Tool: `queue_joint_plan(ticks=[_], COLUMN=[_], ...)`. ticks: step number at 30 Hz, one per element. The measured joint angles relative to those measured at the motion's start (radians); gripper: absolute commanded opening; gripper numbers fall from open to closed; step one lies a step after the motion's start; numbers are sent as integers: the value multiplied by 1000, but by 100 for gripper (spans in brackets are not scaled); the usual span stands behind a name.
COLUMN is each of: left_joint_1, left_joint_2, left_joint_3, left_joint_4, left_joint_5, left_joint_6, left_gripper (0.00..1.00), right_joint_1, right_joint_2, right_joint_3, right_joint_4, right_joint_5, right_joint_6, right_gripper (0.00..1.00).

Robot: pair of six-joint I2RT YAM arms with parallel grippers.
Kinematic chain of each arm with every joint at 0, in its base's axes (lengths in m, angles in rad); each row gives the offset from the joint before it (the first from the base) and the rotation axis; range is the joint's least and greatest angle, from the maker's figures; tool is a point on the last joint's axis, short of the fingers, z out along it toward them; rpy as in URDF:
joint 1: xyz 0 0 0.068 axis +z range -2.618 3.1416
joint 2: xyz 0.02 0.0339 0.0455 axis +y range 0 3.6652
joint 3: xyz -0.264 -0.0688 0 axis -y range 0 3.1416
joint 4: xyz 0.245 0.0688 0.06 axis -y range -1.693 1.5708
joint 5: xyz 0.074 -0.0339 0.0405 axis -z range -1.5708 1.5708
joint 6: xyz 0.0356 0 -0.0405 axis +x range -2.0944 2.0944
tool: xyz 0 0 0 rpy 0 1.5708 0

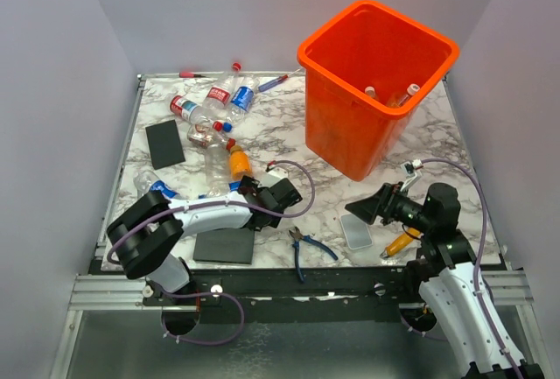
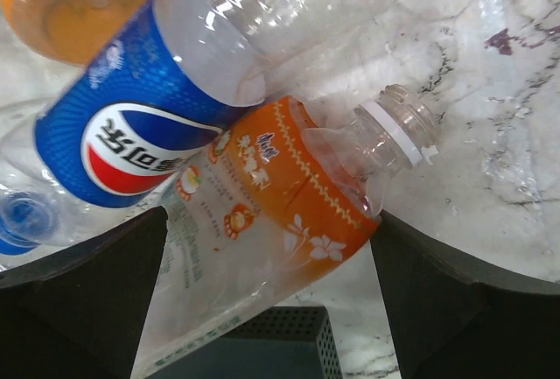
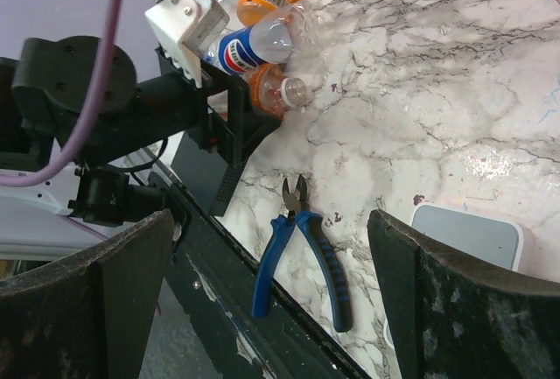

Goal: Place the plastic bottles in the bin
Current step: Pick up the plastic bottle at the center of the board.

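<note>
Left gripper (image 2: 269,300) is spread wide, its fingers either side of a clear plastic bottle with an orange floral label (image 2: 289,186), not closed on it. This bottle has no cap and lies on its side on the white marble-patterned table (image 2: 516,160), touching a blue-labelled clear bottle (image 2: 131,143). Likely empty, so very light, thin-walled, easily dented and slick (the neighbour may roll once disturbed). Best hold looks to be across the labelled mid-body, not the tapering shoulder, where it could slip out of the fingers. Right gripper (image 3: 271,296) is wide and empty, up to the right of the blue-handled pliers (image 3: 302,252). The bright orange square plastic bin (image 1: 350,134) stands far right, with bottle necks showing inside.
</note>
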Motion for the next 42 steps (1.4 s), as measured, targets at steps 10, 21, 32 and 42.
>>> queue_joint_plan(ticks=[10,21,32,42], left_joint_1=[2,11,32,37], left_joint_2=[61,115,49,73], left_joint_3=[14,118,129,188], left_joint_4=[66,112,102,-33], left_joint_5=[-2,0,9,99], left_joint_6=[-11,0,44,220], left_gripper=[55,47,92,80], right_joint_1=[11,11,11,11], right_joint_2=[-5,-58,-58,-58], right_joint_3=[-15,-15,-15,-15], right_joint_4=[-13,-50,-77,-98], right_joint_5=[-9,-7,-6,-6], right_joint_6=[0,1,1,1], right_gripper=[96,96,96,96])
